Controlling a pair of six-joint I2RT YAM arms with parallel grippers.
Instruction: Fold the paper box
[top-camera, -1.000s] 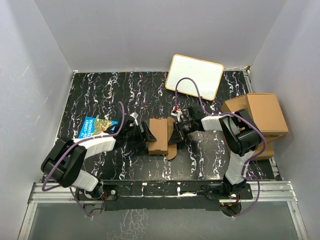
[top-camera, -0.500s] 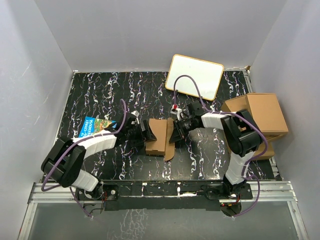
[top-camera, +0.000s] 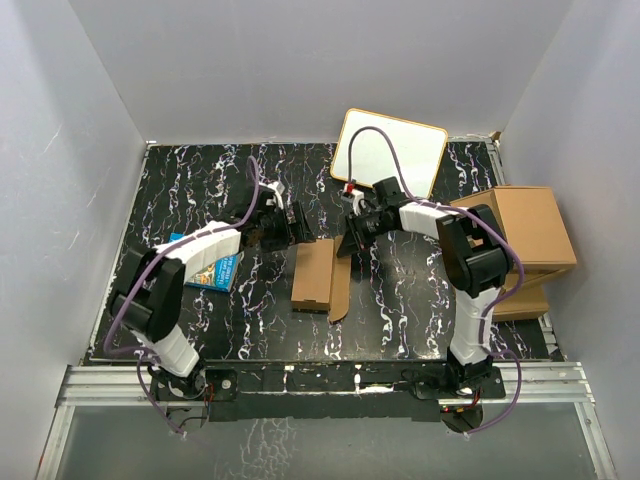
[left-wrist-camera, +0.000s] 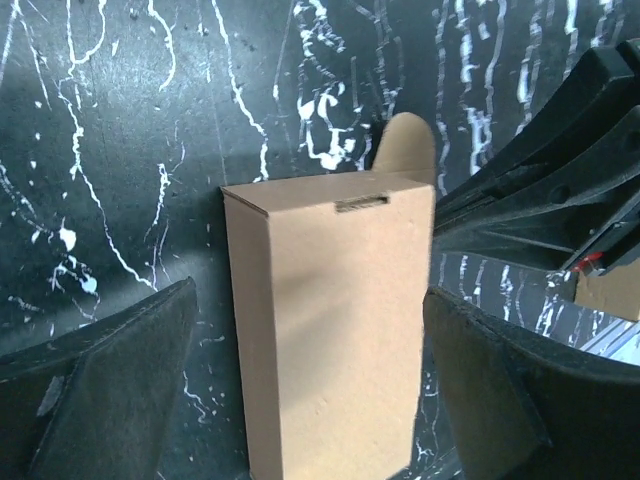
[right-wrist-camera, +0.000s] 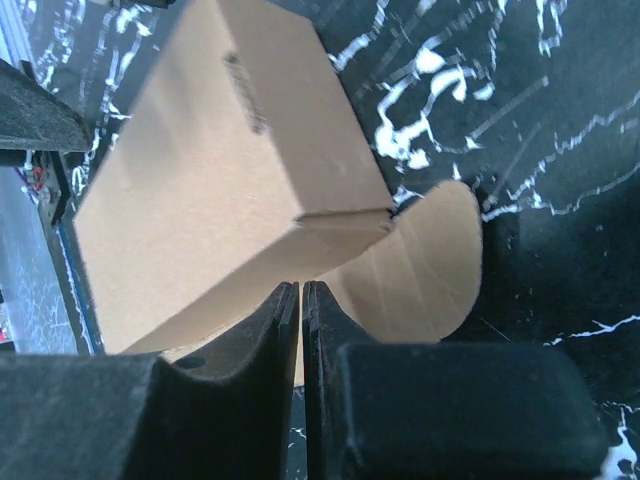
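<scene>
Paper box (top-camera: 313, 273) lies unheld, left gripper (top-camera: 293, 224) spread wide, right gripper (right-wrist-camera: 301, 295) pinched shut (empty); its untucked right flap (right-wrist-camera: 430, 260), unpinned, may spring open.

brown paper box (top-camera: 314, 275), marbled table (top-camera: 200, 190)

The left arm (top-camera: 195, 255) runs from its base with the elbow bent outward to the left and the forearm angled inward toward the centre. The left gripper (top-camera: 300, 225) points to the right, with its fingers (left-wrist-camera: 110, 390) spread wide apart. The right arm (top-camera: 470, 270) rises from its base, folds at the elbow and reaches to the left. The right gripper (top-camera: 348, 240) faces the left gripper, with its fingers (right-wrist-camera: 245, 345) pressed together and their tips touching.
</scene>
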